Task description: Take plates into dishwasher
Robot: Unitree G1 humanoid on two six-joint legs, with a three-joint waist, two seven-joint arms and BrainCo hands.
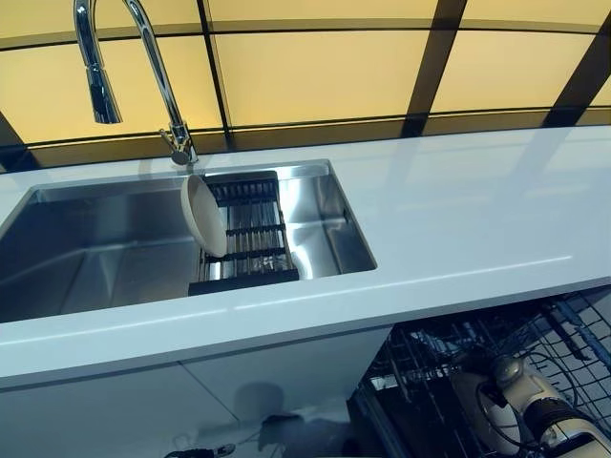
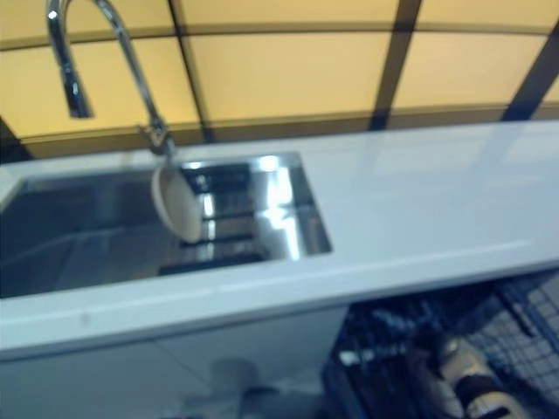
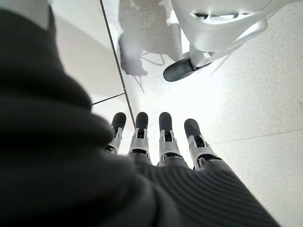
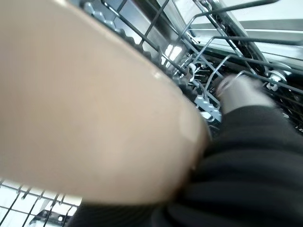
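A white countertop crosses the middle of the left eye view. A stainless sink is set into its left half. A chrome faucet arches over the sink from the upper left of the frame. Behind the counter, the wall is yellow tile with dark joints.

A black drying rack sits in the right part of the sink. One cream plate stands on edge at the rack's left end, tilted slightly.

Below the counter edge, at the lower right of the frame, the wire dishwasher rack is pulled out. The right hand is low over this rack.

In the right wrist view, a second cream plate fills the left and centre of the frame, directly against the hand's dark ribbed cover. Dishwasher tines and wires show past the plate's upper edge. One finger shows past the cover, but it is blurred, and the rest of the hand lies behind the plate. The hand appears to be carrying this plate; the grip itself cannot be confirmed from these views.

The left hand shows in its own wrist view and at the bottom edge of the left eye view. Its fingers are straight and side by side, pointing down at a pale speckled floor, and hold nothing. White cabinet fronts close the space under the sink at the lower left of the left eye view.
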